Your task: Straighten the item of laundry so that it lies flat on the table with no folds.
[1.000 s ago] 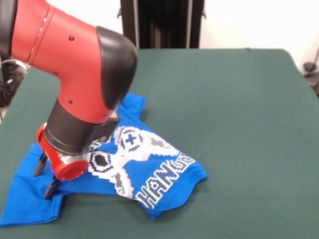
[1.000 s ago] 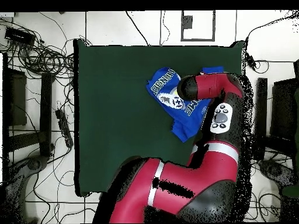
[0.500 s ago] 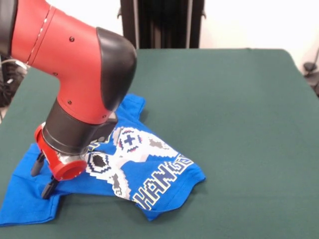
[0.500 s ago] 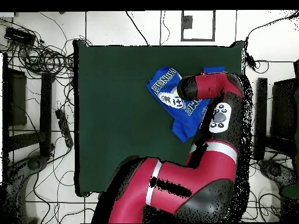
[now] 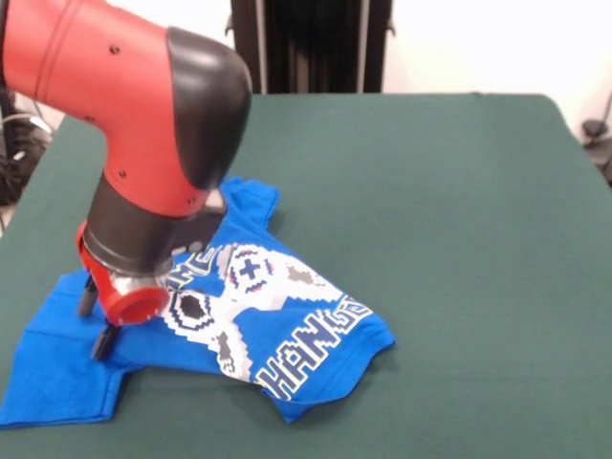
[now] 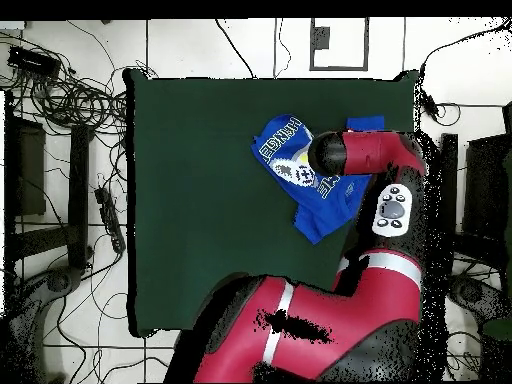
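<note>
Blue T-shirt lay rumpled at the near left of the green desk, under the arm.

Nearest the front camera, the T-shirt (image 5: 287,335) lay on the desk (image 5: 459,220) with its hem folded over, part of the lettering and the pixel controller print facing up. Just behind its near-left corner, the claw (image 5: 96,320) showed two dark fingers (image 5: 102,341) standing apart, spread over the blue cloth; whether they touched it could not be told. Beyond, the red and black arm (image 5: 143,124) leaned over the shirt.
</note>
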